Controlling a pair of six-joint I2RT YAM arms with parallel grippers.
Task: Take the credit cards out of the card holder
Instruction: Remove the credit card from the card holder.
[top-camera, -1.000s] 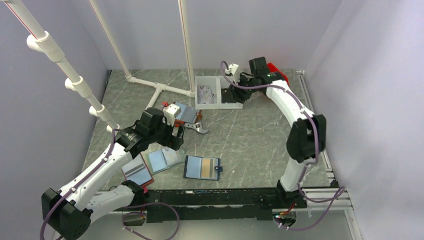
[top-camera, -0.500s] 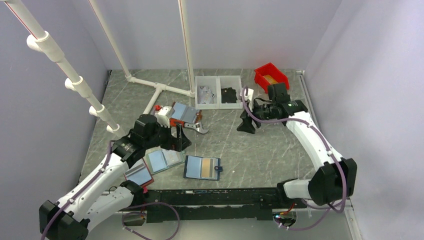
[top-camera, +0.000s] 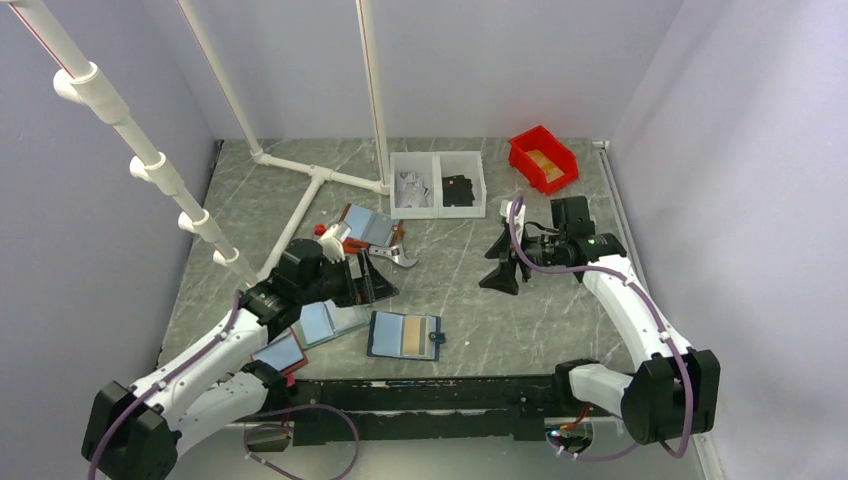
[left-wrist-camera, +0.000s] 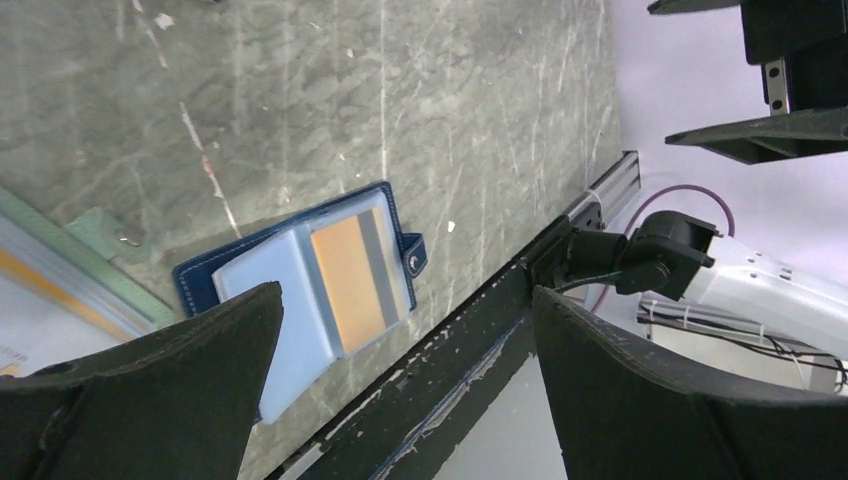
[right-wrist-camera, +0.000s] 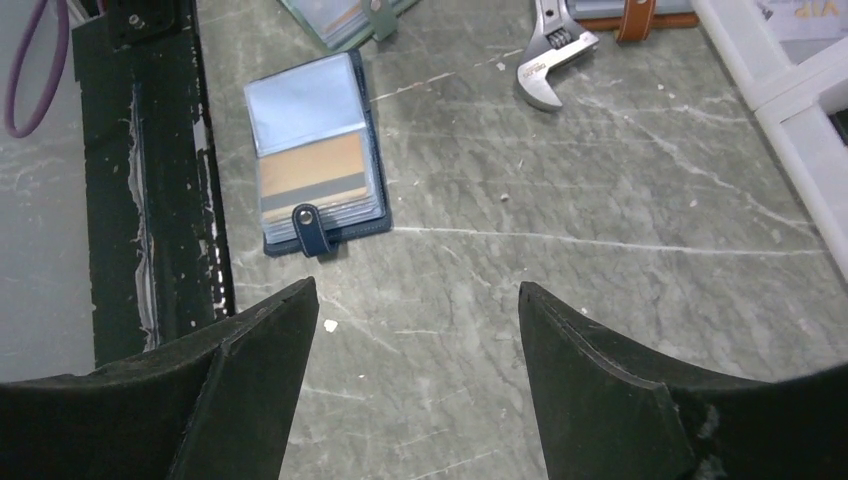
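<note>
The navy card holder (top-camera: 405, 335) lies open near the table's front edge. A tan credit card (top-camera: 415, 335) sits in its right pocket, and the left pocket shows only light blue. The holder (left-wrist-camera: 300, 280) and tan card (left-wrist-camera: 348, 272) show in the left wrist view, and again in the right wrist view as holder (right-wrist-camera: 315, 165) and card (right-wrist-camera: 312, 172). A black credit card (top-camera: 458, 190) lies in the white bin's right compartment. My left gripper (top-camera: 372, 285) (left-wrist-camera: 405, 292) hovers open just up-left of the holder. My right gripper (top-camera: 497, 265) (right-wrist-camera: 417, 288) is open and empty over bare table to the holder's right.
A white two-compartment bin (top-camera: 437, 205) and a red bin (top-camera: 543, 158) stand at the back. A wrench (top-camera: 400, 257) (right-wrist-camera: 550, 60), a green-edged holder (top-camera: 330, 320), a red-edged holder (top-camera: 278, 352) and another open holder (top-camera: 368, 225) lie at left. White pipes (top-camera: 310, 190) cross the back left.
My right arm swung from over the white bin back toward the table's middle, its jaws widening. The black card now shows in the bin. My left gripper shifted nearer the navy holder.
</note>
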